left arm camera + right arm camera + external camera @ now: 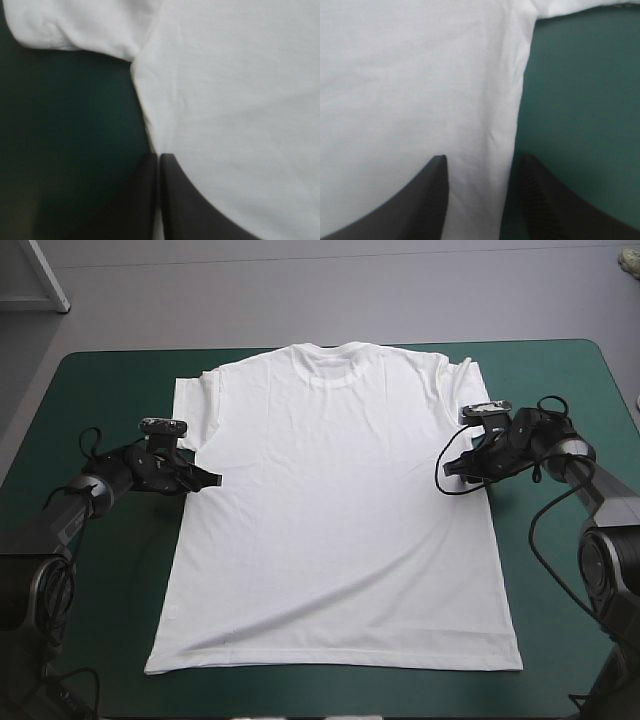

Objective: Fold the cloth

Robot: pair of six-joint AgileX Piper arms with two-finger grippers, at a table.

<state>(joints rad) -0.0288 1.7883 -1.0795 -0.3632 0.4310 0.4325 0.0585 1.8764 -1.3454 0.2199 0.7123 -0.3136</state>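
Observation:
The white T-shirt (340, 510) lies spread flat on the teal-green cover, collar toward the far edge. My left gripper (212, 478) sits at the shirt's left side seam just below the sleeve (75, 25). In the left wrist view that gripper (158, 157) is shut, and the edge of the T-shirt (240, 100) runs into the thin gap between its fingers. My right gripper (450, 468) is at the right side seam under the other sleeve. It (482, 160) stands open astride the edge of the T-shirt (410, 90), one finger over cloth, the other over the cover.
Bare teal-green cover (90, 540) shows in strips to the left and right (565, 580) of the shirt. The hem lies close to the table's near edge. The collar lies close to the far edge.

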